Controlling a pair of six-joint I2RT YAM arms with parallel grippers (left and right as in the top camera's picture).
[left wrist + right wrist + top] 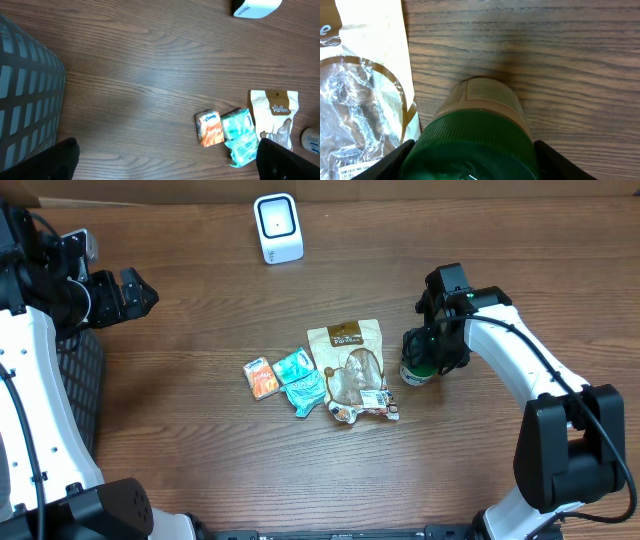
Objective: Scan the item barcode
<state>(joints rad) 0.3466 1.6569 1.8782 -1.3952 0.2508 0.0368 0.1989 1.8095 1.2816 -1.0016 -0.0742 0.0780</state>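
Grasp step: right gripper (pixel 475 152) straddles jar (pixel 487 92) lid, clamp unclear, left gripper (pixel 140 293) spread wide; next needs firm pinch, lift toward scanner (pixel 278 227).

Wide bare table (pixel 180 460) across lower & centre-left of overhead view: easy passage btw basket (pixel 85 370) at left edge and the mid-frame cluster. Cluster blocks the centre: orange pack (pixel 261 377), teal packs (pixel 300 381), snack pouch (pixel 347 358) lie side by side w/ no passable gap. Green-cap jar (pixel 413 375) sits just right of pouch, only a narrow strip of wood btw them, w/ right gripper (pixel 425 360) over it. Scanner (pixel 277 227) stands alone at top centre, open wood all round. Left gripper (pixel 137 292) is upper left, well apart from the items.
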